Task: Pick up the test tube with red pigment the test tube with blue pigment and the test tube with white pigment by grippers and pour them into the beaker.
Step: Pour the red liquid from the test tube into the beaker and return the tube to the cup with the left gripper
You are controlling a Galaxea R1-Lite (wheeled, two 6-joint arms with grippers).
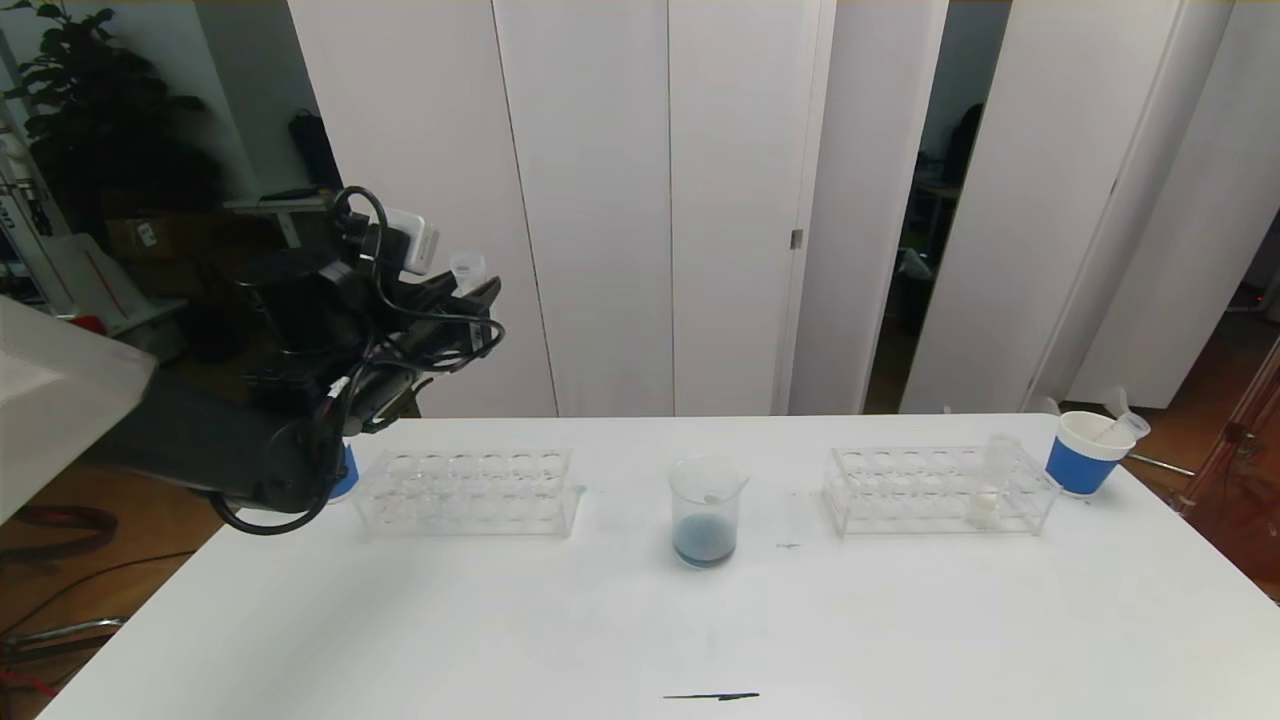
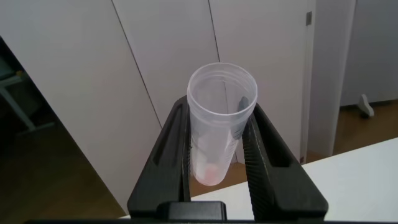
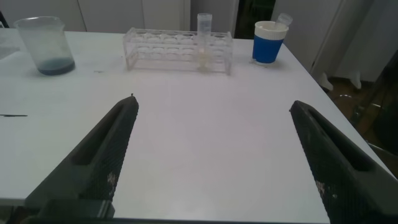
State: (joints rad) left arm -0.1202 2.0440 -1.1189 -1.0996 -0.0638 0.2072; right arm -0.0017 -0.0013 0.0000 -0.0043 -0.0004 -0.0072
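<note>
My left gripper [image 1: 478, 290] is raised high over the table's left end, shut on a clear test tube [image 2: 217, 124] that has only a faint pink-red trace at its bottom. The tube's open mouth [image 1: 467, 266] points up and back toward my wrist. The beaker [image 1: 707, 510] stands at mid table with blue-grey liquid in its bottom. The test tube with white pigment [image 1: 990, 490] stands in the right rack [image 1: 900, 492]. My right gripper [image 3: 212, 109] hovers open over bare tabletop near the table's right front, well short of that rack [image 3: 161, 46]. The test tube with blue pigment is out of view.
An empty clear rack [image 1: 468, 492] stands left of the beaker. A blue paper cup [image 1: 1085, 455] holding an empty tube sits at the far right; another blue cup [image 1: 345, 475] shows behind my left arm. A thin dark mark [image 1: 712, 696] lies near the front edge.
</note>
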